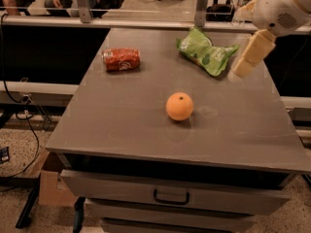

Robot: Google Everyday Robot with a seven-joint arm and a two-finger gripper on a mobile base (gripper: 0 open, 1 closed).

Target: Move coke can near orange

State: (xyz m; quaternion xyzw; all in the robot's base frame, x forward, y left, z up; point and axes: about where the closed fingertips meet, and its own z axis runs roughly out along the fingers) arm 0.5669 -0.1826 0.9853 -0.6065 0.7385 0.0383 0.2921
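The red coke can [121, 59] lies on its side at the back left of the grey table top [121, 115]. The orange [180, 106] sits near the middle of the table, well apart from the can, its dark stem dimple facing up. My gripper [244, 66] hangs over the right side of the table beside the green chip bag [206, 51], far from the can. It holds nothing that I can see.
The green chip bag lies at the back right. Below the table's front edge are drawers with a black handle [171, 198]. A rail, office chairs and people stand behind the table. Cables and a cardboard box [48, 188] are on the floor at left.
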